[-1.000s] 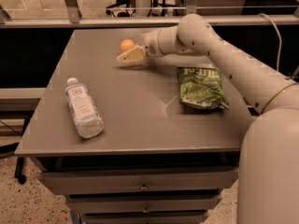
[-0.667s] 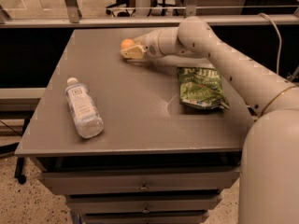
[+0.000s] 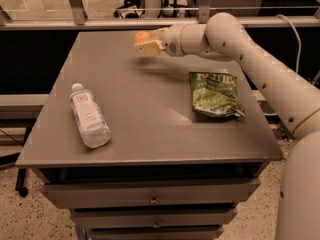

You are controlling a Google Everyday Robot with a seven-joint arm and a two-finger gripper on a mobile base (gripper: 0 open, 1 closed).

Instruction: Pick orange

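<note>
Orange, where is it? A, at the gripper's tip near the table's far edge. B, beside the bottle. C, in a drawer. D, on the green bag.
A: the orange is at the tip of the gripper, by the far edge of the table, apart from the bottle and bag.

My arm [image 3: 260, 69] reaches from the right edge to the upper centre of the frame, gripper [image 3: 144, 42] clamped on the orange [image 3: 142, 35].
</note>
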